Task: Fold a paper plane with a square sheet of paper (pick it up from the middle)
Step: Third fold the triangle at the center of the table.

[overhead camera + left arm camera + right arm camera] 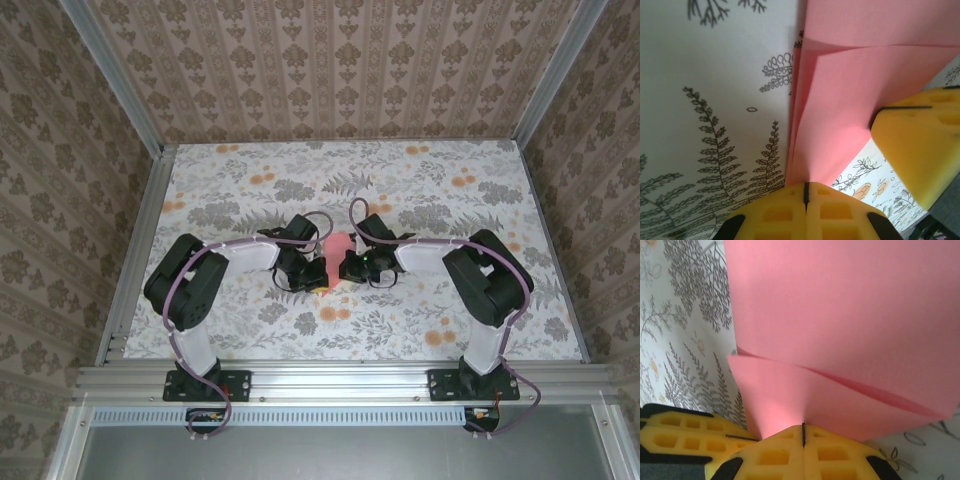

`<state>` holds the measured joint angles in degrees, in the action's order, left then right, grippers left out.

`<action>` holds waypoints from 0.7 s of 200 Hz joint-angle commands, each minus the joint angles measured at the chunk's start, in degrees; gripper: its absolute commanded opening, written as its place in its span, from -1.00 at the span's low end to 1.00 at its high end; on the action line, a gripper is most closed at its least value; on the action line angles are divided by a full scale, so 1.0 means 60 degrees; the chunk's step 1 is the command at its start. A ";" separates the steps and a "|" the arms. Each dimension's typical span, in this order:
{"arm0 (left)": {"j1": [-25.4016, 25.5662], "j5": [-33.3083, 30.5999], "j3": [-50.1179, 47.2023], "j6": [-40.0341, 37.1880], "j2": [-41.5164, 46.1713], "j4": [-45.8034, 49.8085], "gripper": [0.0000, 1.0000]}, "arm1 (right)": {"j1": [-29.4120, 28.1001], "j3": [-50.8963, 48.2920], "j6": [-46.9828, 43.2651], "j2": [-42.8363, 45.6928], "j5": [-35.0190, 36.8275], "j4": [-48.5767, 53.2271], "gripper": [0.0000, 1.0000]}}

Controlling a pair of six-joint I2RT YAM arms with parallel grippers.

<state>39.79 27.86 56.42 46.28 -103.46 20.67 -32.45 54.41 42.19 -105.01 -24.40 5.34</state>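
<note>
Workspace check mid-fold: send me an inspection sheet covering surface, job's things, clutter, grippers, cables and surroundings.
Surface: flower-printed tabletop, flat.
Job's things: pink paper, partly folded into layers, held at mid-table between both grippers.
Clutter: nothing seen.
Grippers: left gripper shut on the paper's edge; right gripper shut on the paper beside it.
Cables: purple cables run along both arms, away from the paper.
Surroundings: patterned walls on three sides; metal frame along the near edge.
</note>
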 commanded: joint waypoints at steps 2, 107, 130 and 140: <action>0.0009 -0.0863 -0.0349 -0.0228 -0.0628 0.1155 -0.93 | 0.0176 0.0207 -0.0122 -0.0405 0.0024 0.0105 -0.86; -0.0034 -0.0848 -0.0351 -0.0345 -0.0730 0.1342 -0.93 | 0.1739 0.0137 -0.0714 -0.0728 0.0140 0.0162 -0.87; -0.0036 -0.0849 -0.0304 -0.0344 -0.0716 0.1359 -0.93 | 0.1916 0.0302 -0.0866 -0.0656 0.0275 0.0299 -0.86; -0.0025 -0.0849 -0.0271 -0.0350 -0.0701 0.1364 -0.93 | 0.1975 0.0370 -0.0922 -0.0565 0.0345 0.0365 -0.86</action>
<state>39.72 28.29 56.80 45.39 -103.90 20.86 -23.09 55.27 38.92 -107.24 -30.26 4.82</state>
